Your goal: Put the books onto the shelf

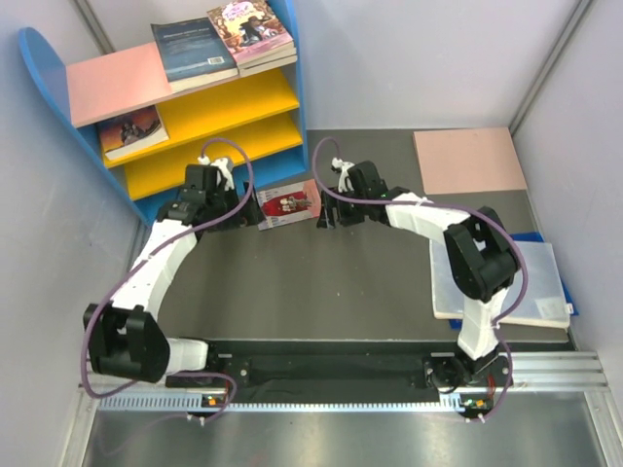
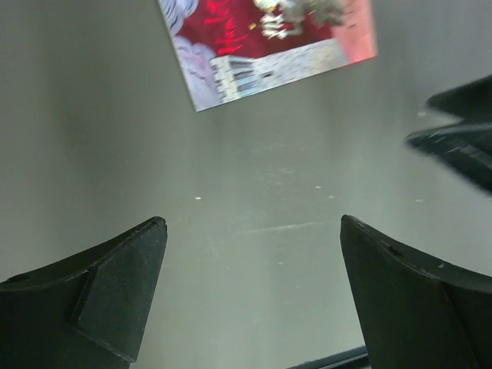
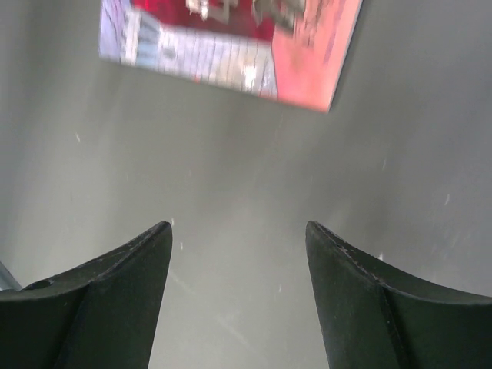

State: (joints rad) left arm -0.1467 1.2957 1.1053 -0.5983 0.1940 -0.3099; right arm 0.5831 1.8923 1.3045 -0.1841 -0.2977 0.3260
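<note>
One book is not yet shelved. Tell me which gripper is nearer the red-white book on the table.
Right, narrowly. The right gripper sits at the red-white book's right edge. The left gripper is just off its left edge.

We see 2 arms of 1 build. On the left arm [image 1: 161, 255] and the right arm [image 1: 414, 216] the long links are glossy white shells with rounded edges, and the joints between them are chunky matte-black housings [image 1: 122, 342]. A thin purple cable [image 1: 250, 180] runs along the outside of each arm in loose loops, with a small white fitting near each wrist. Both bases are fixed to a long black bar [image 1: 331, 368]. Up close, the left fingers [image 2: 115, 300] are matte black wedges with a finely grained surface and a flat panel outlined on 1 face. The right fingers [image 3: 108, 300] match them – dark, tapering, blunt-tipped.
</note>
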